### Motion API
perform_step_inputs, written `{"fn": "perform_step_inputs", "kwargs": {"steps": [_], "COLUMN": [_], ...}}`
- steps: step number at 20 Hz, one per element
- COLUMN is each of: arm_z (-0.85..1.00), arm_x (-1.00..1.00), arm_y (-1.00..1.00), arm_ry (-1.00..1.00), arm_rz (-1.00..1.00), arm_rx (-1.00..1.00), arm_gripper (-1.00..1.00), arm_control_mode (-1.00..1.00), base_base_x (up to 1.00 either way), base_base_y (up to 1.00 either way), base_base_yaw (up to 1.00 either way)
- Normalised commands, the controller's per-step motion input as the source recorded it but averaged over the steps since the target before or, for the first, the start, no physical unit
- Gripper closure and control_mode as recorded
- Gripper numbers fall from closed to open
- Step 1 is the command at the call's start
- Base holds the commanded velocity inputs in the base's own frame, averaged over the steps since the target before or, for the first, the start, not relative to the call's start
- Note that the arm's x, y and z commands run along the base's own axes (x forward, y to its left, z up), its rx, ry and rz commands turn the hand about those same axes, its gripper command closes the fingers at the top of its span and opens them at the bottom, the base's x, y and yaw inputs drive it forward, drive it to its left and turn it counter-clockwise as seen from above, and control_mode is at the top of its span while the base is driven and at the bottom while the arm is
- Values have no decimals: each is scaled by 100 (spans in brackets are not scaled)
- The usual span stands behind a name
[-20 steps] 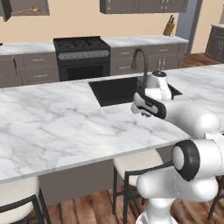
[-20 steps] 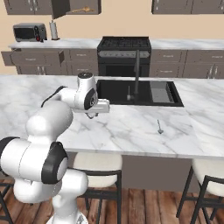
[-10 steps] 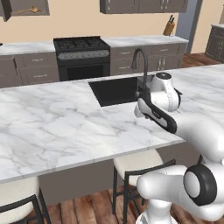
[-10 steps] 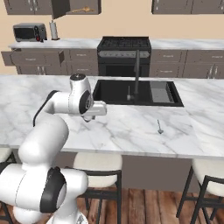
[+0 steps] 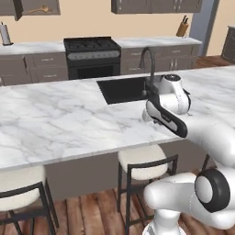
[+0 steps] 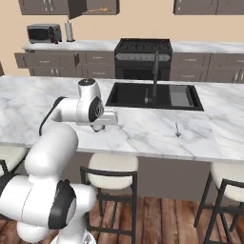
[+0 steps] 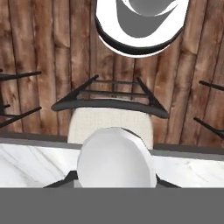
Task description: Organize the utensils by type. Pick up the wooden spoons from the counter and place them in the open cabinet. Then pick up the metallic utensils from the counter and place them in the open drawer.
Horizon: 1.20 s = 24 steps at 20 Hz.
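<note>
Where it lies on the counter (image 6: 143,133), metal spoon (image 6: 177,130), handle seemingly toward the sink (image 6: 155,95).

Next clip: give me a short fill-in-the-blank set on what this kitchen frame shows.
1. The small metal utensil lies on the marble counter, in front of the ____.
2. The wooden spoon rests inside the open wall ____.
3. The toaster oven stands on the back counter beside a ____ roll.

Missing words: sink; cabinet; paper towel
</note>
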Motion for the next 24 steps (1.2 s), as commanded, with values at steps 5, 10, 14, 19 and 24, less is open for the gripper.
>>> {"fn": "perform_step_inputs", "kwargs": {"steps": [5,10,14,19,24], "arm_z": [0,0,0,0,0], "arm_x": [0,0,0,0,0], "arm_y": [0,0,0,0,0], "arm_ry": [0,0,0,0,0], "arm_rz": [0,0,0,0,0], "arm_rx": [0,0,0,0,0], "arm_gripper": [100,100,100,100,100], "arm_control_mode": [100,100,100,100,100], "base_base_x": [-60,-48,-38,-18,0], "base_base_y": [34,67,80,90,99], "base_base_yaw": [25,17,13,8,0]}}
